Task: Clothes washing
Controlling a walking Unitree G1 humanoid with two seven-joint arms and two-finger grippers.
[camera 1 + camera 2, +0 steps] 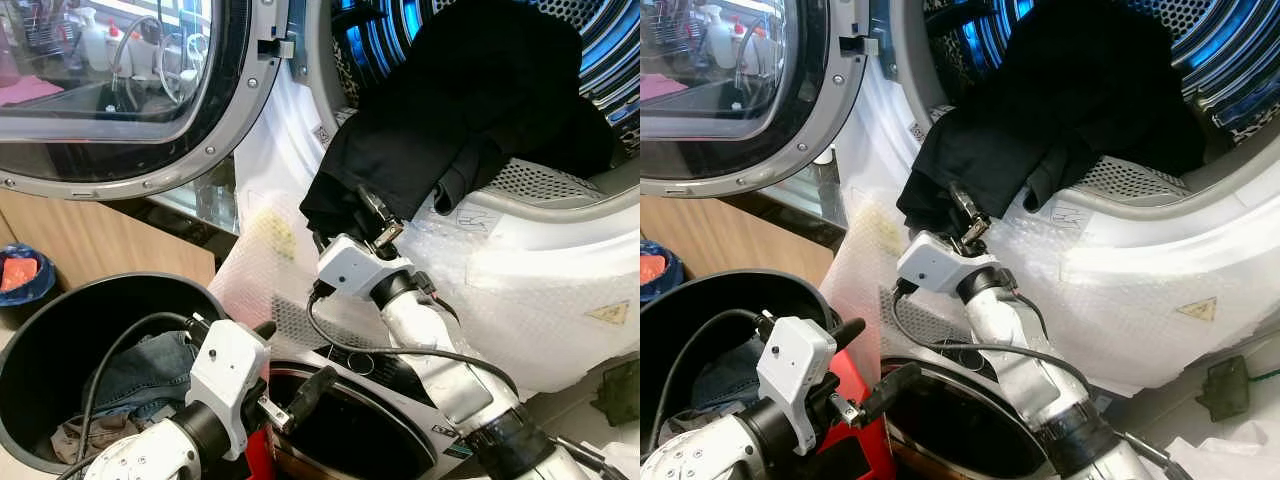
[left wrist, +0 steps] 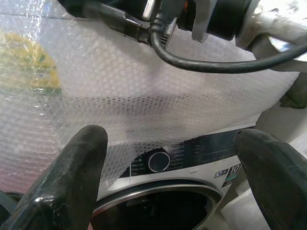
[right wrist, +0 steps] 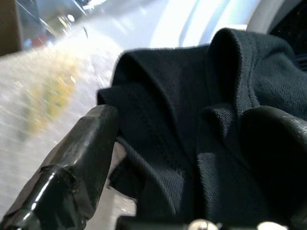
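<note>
Because the soft black knit garment (image 1: 470, 110) lies only half inside the perforated steel drum (image 1: 560, 180), draped over the white door rim with its lower end hanging outside, it could slide back out; the smooth bubble wrap sheet (image 1: 520, 290) taped over the machine front offers little friction to stop it. The right gripper's black fingers (image 3: 76, 163) are spread open around a bunched fold of that hanging end, and a loose sleeve or hem could also catch on the rim as it is pushed deeper. The black cable (image 1: 400, 350) looping off the right wrist hangs close to the wrap and might snag it.

The garment looks limp and finely ribbed, folding into thick creases. The drum wall is hard metal dotted with small holes and lit blue inside. The round glass door (image 1: 120, 80), framed in a silver riveted ring, stands swung open to the robot's left.

The left gripper (image 1: 290, 385) rests low with its fingers spread apart and empty, beside the round black plastic laundry bin (image 1: 60, 330) holding blue denim and other crumpled clothes.
</note>
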